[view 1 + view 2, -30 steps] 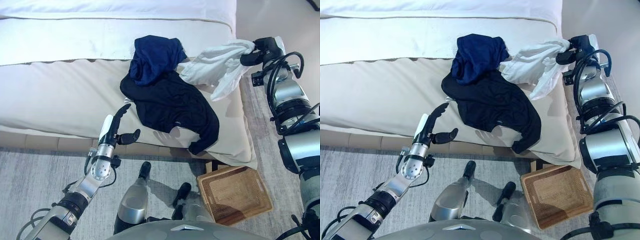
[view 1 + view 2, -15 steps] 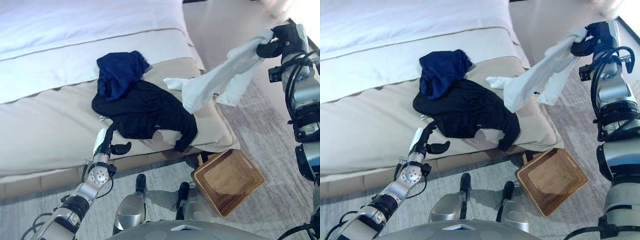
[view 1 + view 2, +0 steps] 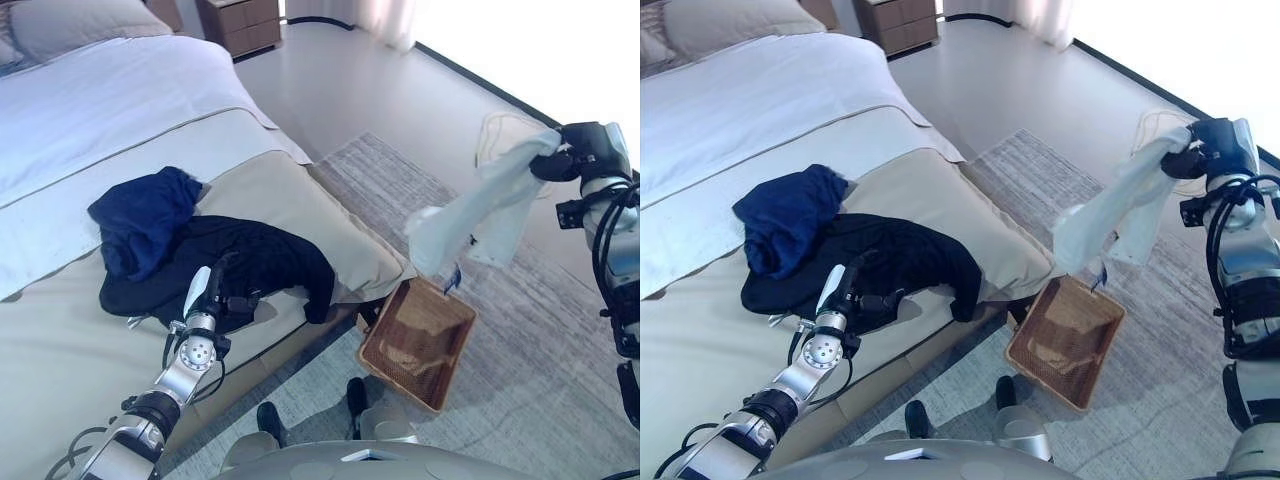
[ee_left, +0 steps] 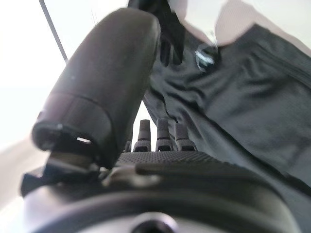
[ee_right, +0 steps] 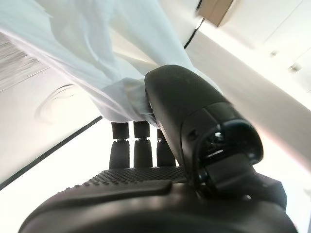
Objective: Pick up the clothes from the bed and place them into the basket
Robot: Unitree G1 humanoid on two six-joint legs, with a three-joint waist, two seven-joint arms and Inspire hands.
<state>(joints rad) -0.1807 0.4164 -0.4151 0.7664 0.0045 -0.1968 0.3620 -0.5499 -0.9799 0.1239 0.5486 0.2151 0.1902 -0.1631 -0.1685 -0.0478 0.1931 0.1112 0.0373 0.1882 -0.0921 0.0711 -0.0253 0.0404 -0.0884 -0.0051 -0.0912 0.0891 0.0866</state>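
My right hand (image 3: 585, 152) is shut on a white garment (image 3: 480, 212) and holds it in the air off the bed. The cloth hangs down to just above the far rim of the wicker basket (image 3: 425, 335) on the rug. In the right wrist view the white cloth (image 5: 92, 58) is pinched between thumb and fingers. A black garment (image 3: 255, 262) and a navy garment (image 3: 140, 212) lie together on the bed. My left hand (image 3: 212, 298) is open at the bed's front edge, its fingers in the air above the black garment (image 4: 243, 97).
The bed (image 3: 290, 195) has a beige cover and a white sheet (image 3: 120, 110). The basket stands on a grey rug (image 3: 540, 340) next to the bed's corner. A wooden nightstand (image 3: 240, 22) stands at the back. A pale round object (image 3: 500, 132) lies on the floor behind the white garment.
The camera has swung right. My right hand has carried the white garment off the bed to beyond the basket. My left hand stays by the black garment.
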